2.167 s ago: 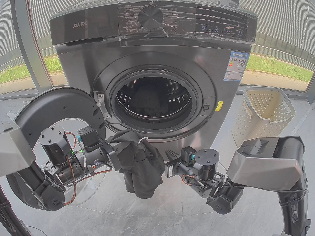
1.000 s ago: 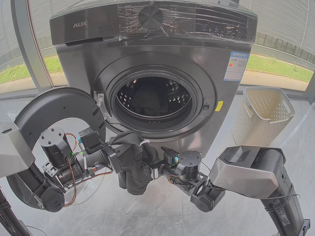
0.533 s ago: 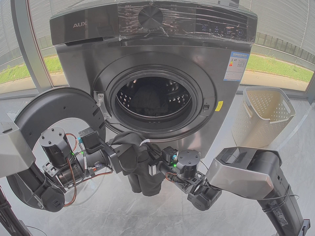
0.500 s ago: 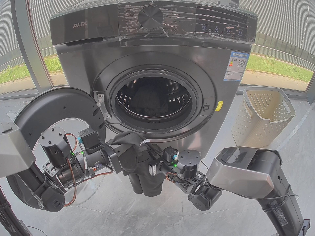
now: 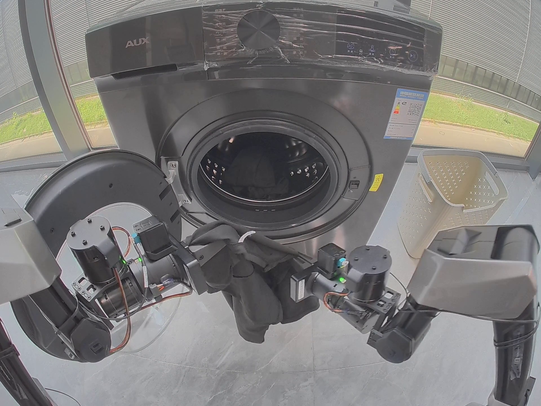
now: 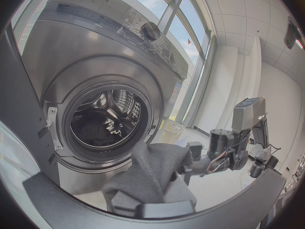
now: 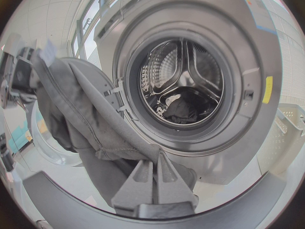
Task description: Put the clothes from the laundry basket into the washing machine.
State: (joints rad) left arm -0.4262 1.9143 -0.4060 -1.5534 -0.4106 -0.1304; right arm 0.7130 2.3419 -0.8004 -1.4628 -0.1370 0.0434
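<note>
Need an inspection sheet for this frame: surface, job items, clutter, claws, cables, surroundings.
Surface: pale tiled floor, nothing lying on it.
Job's things: washer with door swung open; dark clothes in the drum; dark garment hanging between both claws, below the opening; basket right of the washer, no clothes seen in it.
Clutter: nothing seen.
Grippers: left claw shut on the garment; right claw shut on its edge.
Cables: wires exposed at both wrists, clear of the garment.
Surroundings: windows behind the washer, grass outside.
</note>
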